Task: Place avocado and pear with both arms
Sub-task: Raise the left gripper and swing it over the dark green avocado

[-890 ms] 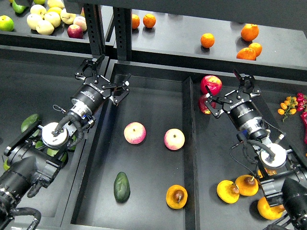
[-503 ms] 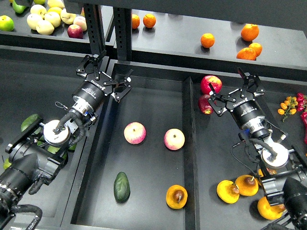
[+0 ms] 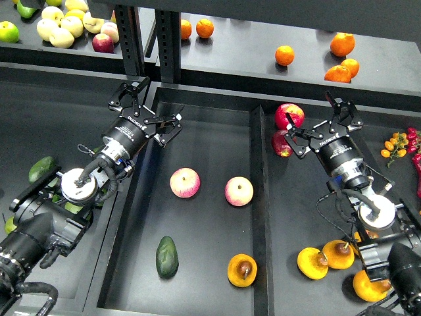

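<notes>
Middle tray [image 3: 197, 138] holds avocado [image 3: 166, 257], pear [image 3: 242, 270] — plus two apples [image 3: 185, 182].

A lab: black trays [image 3: 197, 289] and shelves [image 3: 263, 76] of sorted fruit.

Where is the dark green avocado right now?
In the head view, the avocado lies near the front left of the centre tray, left of the pear and below the two pink-yellow apples; neither gripper touches it.
</notes>
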{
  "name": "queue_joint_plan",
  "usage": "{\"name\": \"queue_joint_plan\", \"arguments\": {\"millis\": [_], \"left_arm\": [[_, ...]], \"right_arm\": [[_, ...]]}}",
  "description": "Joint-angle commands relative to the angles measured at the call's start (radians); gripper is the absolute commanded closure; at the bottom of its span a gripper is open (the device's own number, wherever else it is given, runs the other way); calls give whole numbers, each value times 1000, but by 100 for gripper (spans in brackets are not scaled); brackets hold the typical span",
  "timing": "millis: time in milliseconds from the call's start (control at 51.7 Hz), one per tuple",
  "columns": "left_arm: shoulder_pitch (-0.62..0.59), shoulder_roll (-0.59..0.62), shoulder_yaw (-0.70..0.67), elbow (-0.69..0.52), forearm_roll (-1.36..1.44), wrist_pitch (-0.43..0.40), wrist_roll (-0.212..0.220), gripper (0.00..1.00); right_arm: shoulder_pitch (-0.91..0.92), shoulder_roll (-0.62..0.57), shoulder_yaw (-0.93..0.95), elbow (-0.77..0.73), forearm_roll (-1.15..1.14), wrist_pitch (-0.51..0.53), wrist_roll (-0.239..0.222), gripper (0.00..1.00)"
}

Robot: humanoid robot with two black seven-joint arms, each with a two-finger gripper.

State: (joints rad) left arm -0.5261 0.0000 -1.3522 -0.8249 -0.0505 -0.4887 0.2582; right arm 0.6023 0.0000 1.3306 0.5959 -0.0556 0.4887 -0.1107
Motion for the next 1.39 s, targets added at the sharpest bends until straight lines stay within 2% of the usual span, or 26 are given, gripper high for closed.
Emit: {"name": "queue_joint_plan", "arguments": {"millis": [0,97,232,464,522,619,735,832,987,1006,1084,1180,1296,1374], "left_arm": [[0,0,-12,-6,0,0,13,0],[-2,0,-16,-6,0,0,38,0],[-6,0,-24,-6,-2,0,124,1],[-101,0,73,13,-2,0,228,2],[-147,27,155,27,-3,0,230,2],[-215,156,319,32,-26,0,230,2],[-343,328,630,32,-74,0,230,2],[-481,419,874,27,-72,0,230,2],[-705,479,1258,-31,-65,0,230,3],[-786,491,1391,-60,-60,0,230,3],[-902,483,1560,-121,-45,0,230,3],[-977,448,1657,-190,46,0,230,3],[-976,322,1676,-227,121,0,230,3],[-977,287,1693,-226,120,0,230,3]], "right_arm": [[1,0,1,21,0,0,-1,0],[1,0,-2,25,0,0,-3,0],[4,0,1,25,-1,0,-3,0],[4,0,53,22,-4,0,-4,0],[5,0,55,21,-4,0,-4,0],[5,0,62,21,-4,0,-4,0],[5,0,68,18,-4,0,-4,0],[10,0,68,18,-4,0,-4,0],[13,0,68,16,-4,0,-7,0],[13,0,68,16,-4,0,-7,0],[13,0,68,15,-4,0,-9,0],[13,0,68,15,-4,0,-9,0],[13,0,70,15,-4,0,-9,0],[13,0,73,13,-4,0,-10,0]]}}
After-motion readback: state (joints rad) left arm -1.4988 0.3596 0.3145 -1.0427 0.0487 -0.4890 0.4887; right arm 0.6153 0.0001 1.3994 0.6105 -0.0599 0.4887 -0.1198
